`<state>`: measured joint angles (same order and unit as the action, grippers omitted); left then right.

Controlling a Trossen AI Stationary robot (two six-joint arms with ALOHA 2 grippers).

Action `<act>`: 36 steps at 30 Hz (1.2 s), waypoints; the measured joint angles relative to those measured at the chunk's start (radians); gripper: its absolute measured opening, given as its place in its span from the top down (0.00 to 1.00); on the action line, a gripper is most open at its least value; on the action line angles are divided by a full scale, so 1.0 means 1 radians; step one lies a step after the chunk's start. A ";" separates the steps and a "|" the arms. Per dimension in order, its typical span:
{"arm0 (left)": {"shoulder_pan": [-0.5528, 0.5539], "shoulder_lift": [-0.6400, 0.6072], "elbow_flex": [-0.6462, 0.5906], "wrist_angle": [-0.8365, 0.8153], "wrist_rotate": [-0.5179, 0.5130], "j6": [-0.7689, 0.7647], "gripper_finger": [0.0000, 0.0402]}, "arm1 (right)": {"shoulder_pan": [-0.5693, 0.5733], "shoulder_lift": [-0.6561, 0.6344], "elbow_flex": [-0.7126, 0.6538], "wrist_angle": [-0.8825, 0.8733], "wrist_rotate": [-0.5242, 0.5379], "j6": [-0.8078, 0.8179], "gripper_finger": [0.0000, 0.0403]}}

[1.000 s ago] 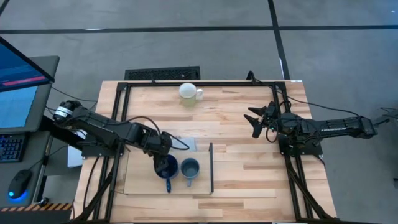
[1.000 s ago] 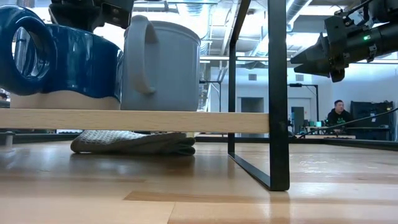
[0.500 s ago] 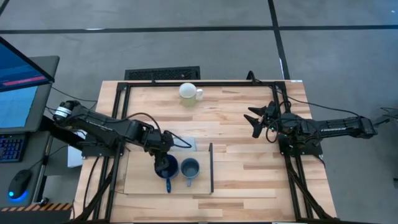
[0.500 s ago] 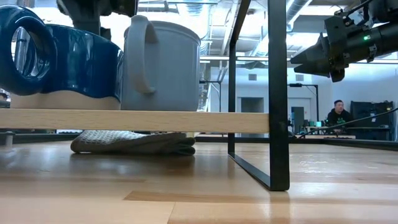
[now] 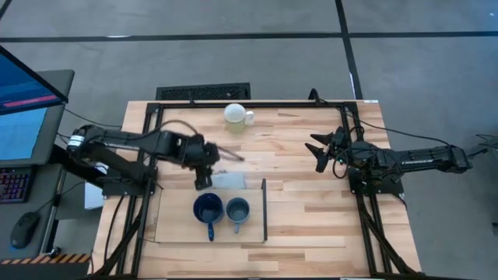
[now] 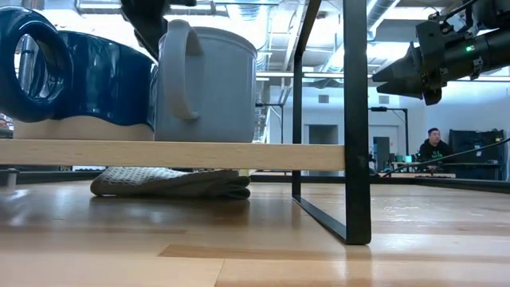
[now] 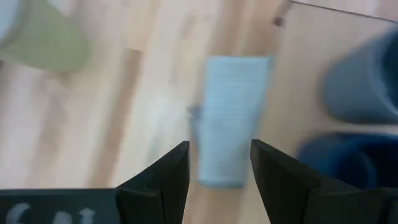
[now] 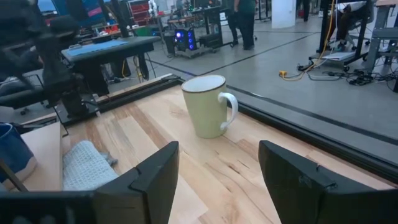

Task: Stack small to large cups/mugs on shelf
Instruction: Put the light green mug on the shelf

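While hanging with fingers parted and empty, left gripper (image 5: 203,183) just behind navy mug (image 5: 208,209) and grey-blue mug (image 5: 237,210) on shelf (image 5: 175,222); from right wrist, right gripper (image 8: 214,180) spread wide, cream mug (image 8: 207,106) ahead.

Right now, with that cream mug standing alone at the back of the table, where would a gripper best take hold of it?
Probably by the rim, from above. The cream mug stands upright, mouth open upward, so one finger could go inside and one outside. Its handle sticks out toward the right arm's side, so pinch the wall away from it. The open left gripper hovers nearest.
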<state>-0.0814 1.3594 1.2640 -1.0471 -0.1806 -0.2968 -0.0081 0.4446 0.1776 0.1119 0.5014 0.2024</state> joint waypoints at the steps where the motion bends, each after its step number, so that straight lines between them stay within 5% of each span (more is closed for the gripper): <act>1: 0.032 0.000 0.000 0.005 -0.001 0.026 0.60 | 0.000 0.000 0.000 0.000 0.000 0.000 0.39; 10: 0.367 0.000 0.000 0.128 0.016 0.251 0.60 | 0.000 0.000 0.000 0.000 0.000 0.000 0.39; 19: 0.660 0.000 0.000 0.278 0.308 0.220 0.60 | 0.000 0.000 0.000 0.000 0.000 0.000 0.39; 29: 0.714 0.070 0.007 0.430 0.397 0.103 0.60 | 0.000 0.000 0.000 -0.001 0.000 0.000 0.39; 36: 0.721 0.236 0.119 0.356 0.356 0.103 0.60 | 0.000 0.000 0.000 -0.007 -0.003 0.001 0.39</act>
<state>0.6398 1.5951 1.3827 -0.6908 0.1756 -0.1941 -0.0082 0.4450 0.1776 0.1051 0.4988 0.2031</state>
